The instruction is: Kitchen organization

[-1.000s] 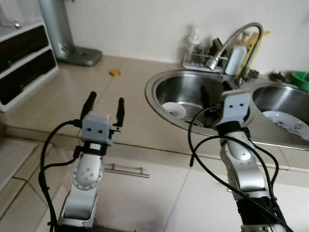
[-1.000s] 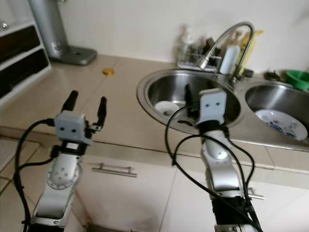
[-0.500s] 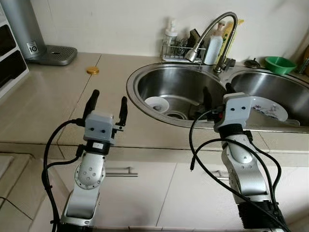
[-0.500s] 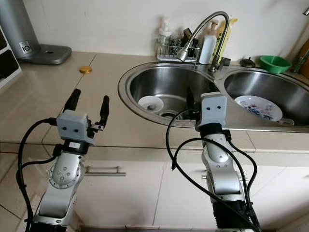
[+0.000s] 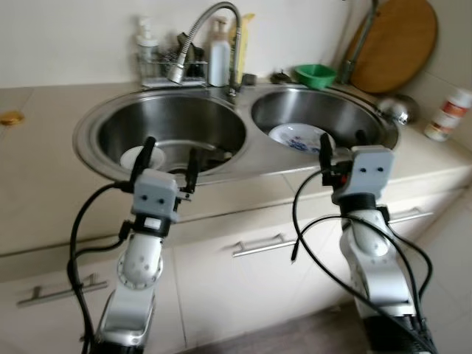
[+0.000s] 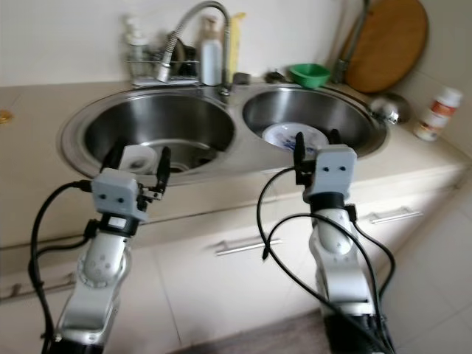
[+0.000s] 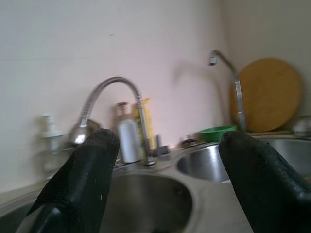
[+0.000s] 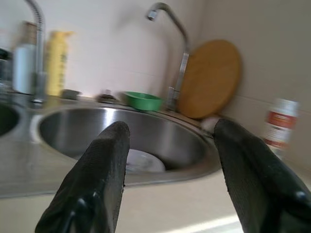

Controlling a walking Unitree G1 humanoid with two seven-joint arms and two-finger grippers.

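A double steel sink is set in the beige counter. Its left basin [image 5: 177,125] holds a small white bowl [image 5: 133,158], and its right basin [image 5: 346,118] holds a blue-patterned white plate [image 5: 295,137]. My left gripper [image 5: 169,156] is open and empty, raised before the front rim of the left basin. My right gripper [image 5: 341,144] is open and empty too, held before the right basin's front rim. The right wrist view looks between its fingers [image 8: 97,179] at the plate [image 8: 142,162]. The left wrist view looks past its fingers [image 7: 82,179] at the faucet [image 7: 104,87].
Behind the sinks stand a curved faucet [image 5: 198,29], a wire rack with bottles [image 5: 158,63], a green bowl [image 5: 315,74] and a round wooden board [image 5: 394,44]. A white bottle [image 5: 450,114] stands at the far right. Drawer handles [image 5: 258,245] run below the counter edge.
The whole view has swung to the right, from the bare counter on the left to the two sinks. Both grippers have stayed open and raised.
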